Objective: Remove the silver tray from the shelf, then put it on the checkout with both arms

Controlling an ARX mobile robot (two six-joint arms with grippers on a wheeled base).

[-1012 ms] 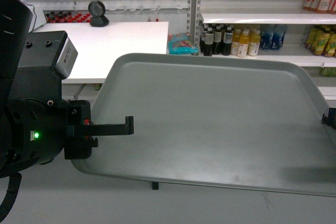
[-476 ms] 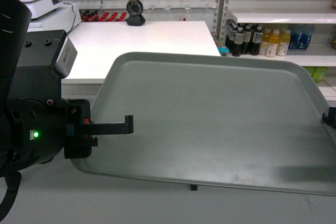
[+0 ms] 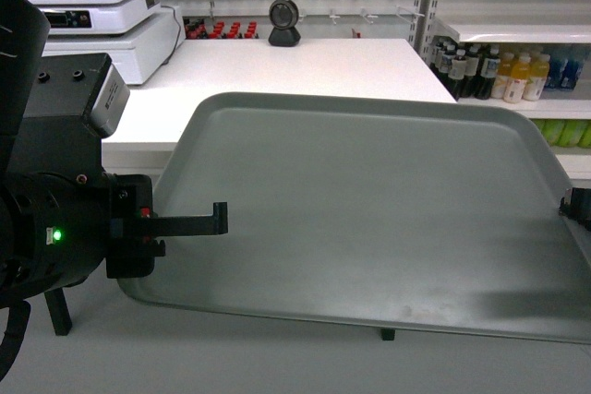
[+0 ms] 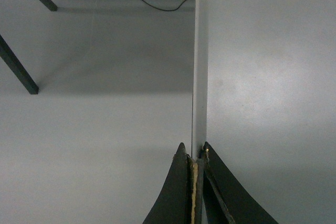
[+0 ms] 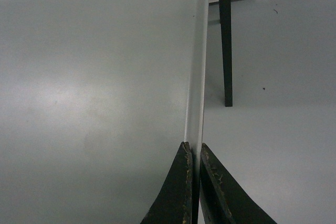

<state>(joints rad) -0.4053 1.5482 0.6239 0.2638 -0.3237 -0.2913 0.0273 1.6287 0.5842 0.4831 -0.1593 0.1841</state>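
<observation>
Carrying the silver tray [image 3: 369,209] in mid-air, the robot faces the checkout [image 3: 305,66], a broad white counter just beyond the tray's far edge. The tray is off the shelf and hangs above grey floor, roughly level, not yet over the counter. The left gripper [image 4: 195,156] is closed tight on the tray's left rim, one finger inside the tray and one outside. The right gripper [image 5: 192,153] pinches the right rim the same way; in the head view only a sliver of it shows at the frame's right edge.

Both holds are thin fingertip pinches on a low rim, so the likely failure is slipping: if one arm moves faster or higher than the other, the tray could twist, pull free of a pinch and fall to the floor. A second risk is the tray's far edge striking the counter's front if it is carried too low.
</observation>
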